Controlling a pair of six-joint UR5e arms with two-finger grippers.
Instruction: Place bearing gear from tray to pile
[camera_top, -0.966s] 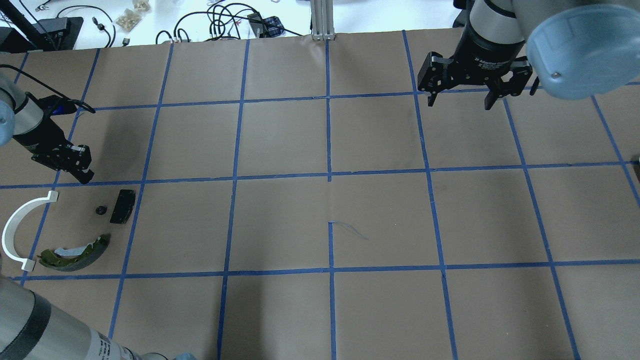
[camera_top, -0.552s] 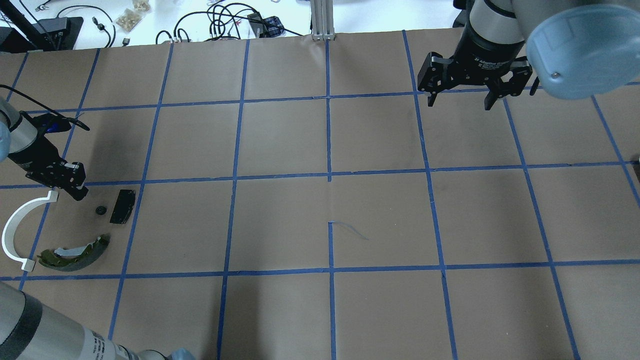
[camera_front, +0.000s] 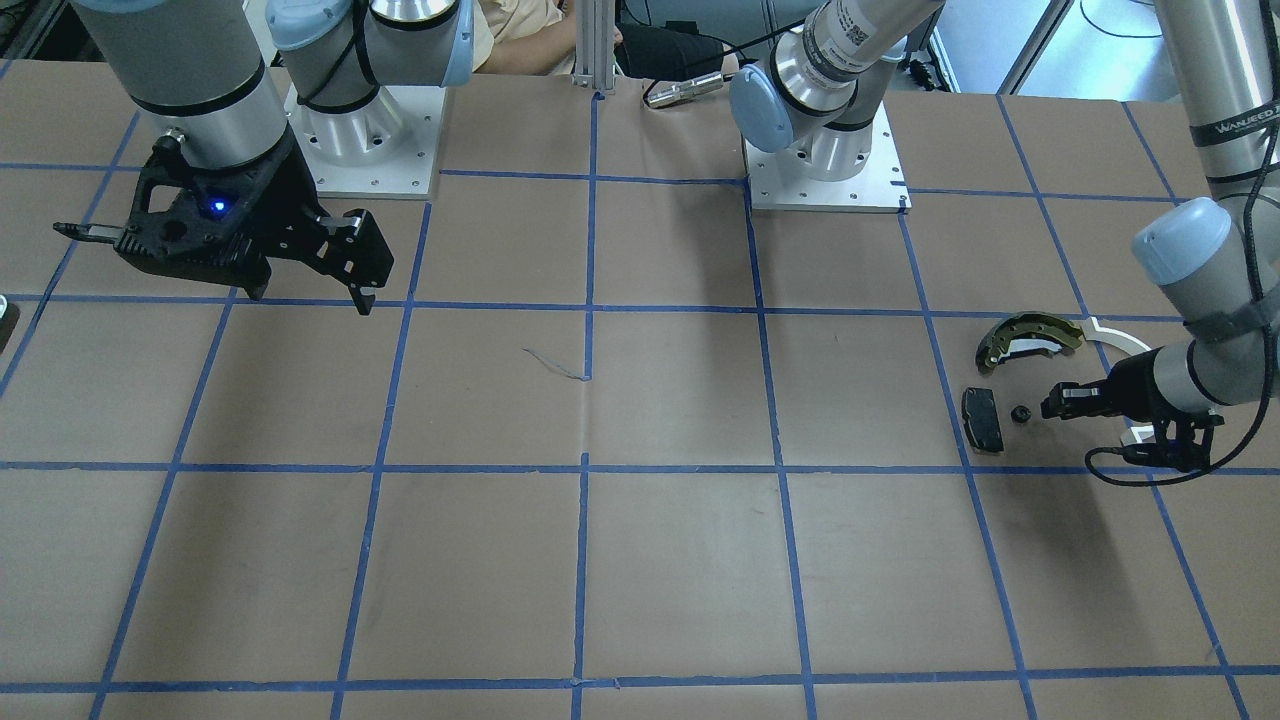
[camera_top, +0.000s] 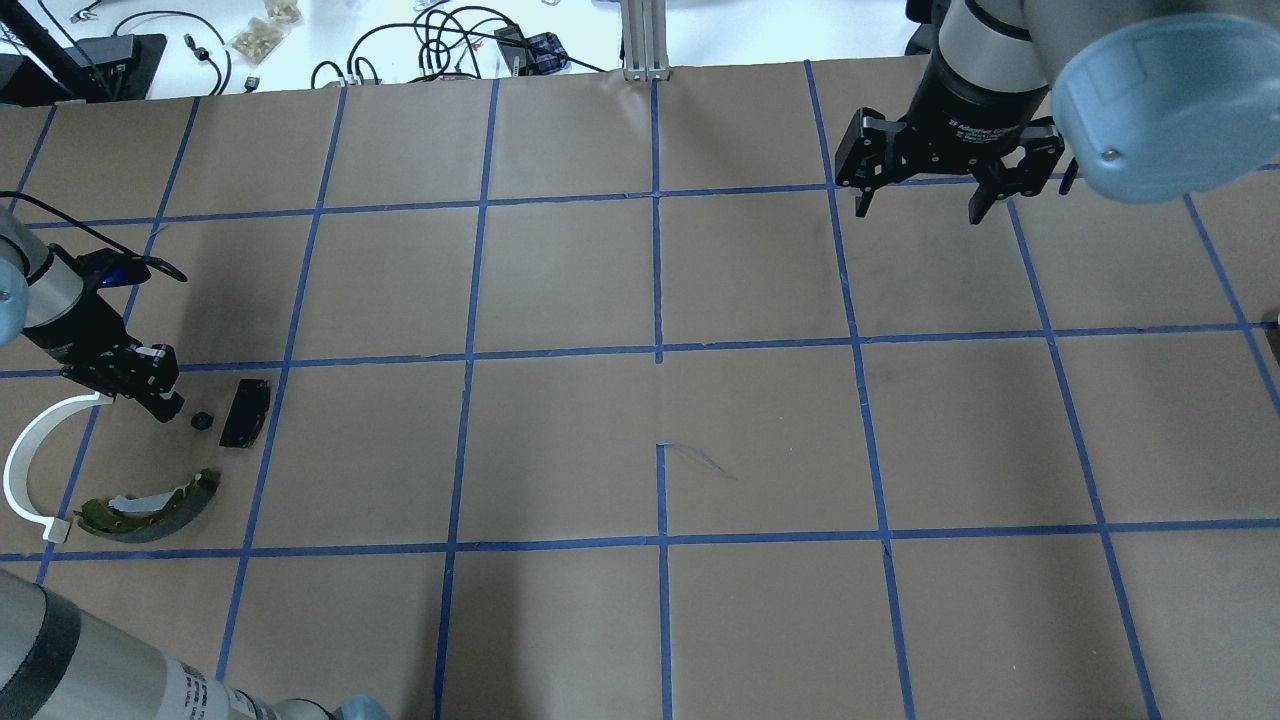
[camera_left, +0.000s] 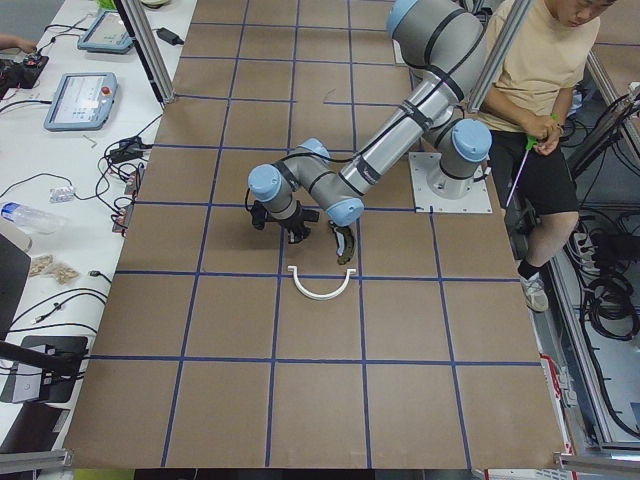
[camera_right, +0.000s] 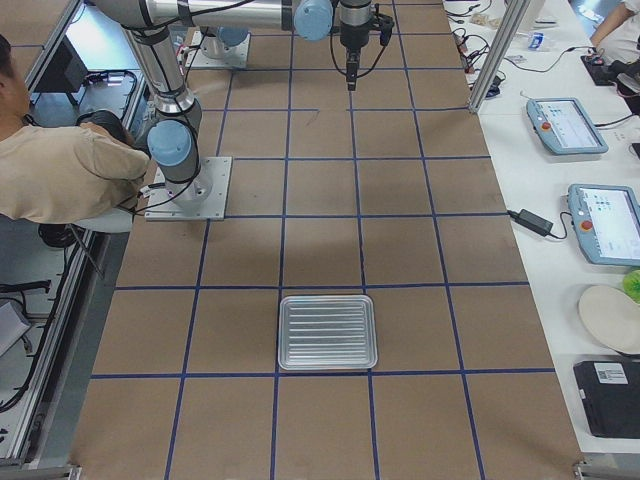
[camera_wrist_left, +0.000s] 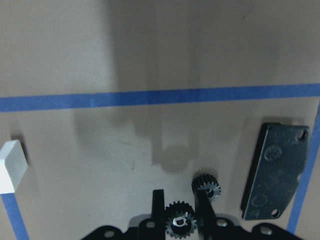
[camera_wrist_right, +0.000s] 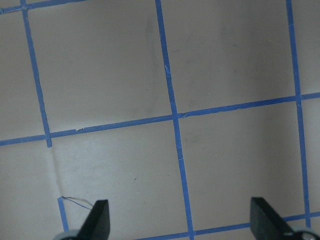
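L gripper (camera_wrist_left: 179, 205), jaws clamped on bearing gear (camera_wrist_left: 180, 223), low over table (camera_wrist_left: 150, 50); pile (camera_top: 150, 503) just beside: loose gear (camera_wrist_left: 206, 186), black pad (camera_wrist_left: 274, 170). R gripper (camera_top: 918, 208) jaws apart, far off.

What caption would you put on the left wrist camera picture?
Left claw grips a small black gear; a second gear and a black pad lie on the table just ahead.

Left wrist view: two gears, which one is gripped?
The lower gear, clamped in the left gripper; the other gear lies loose beside the black pad.
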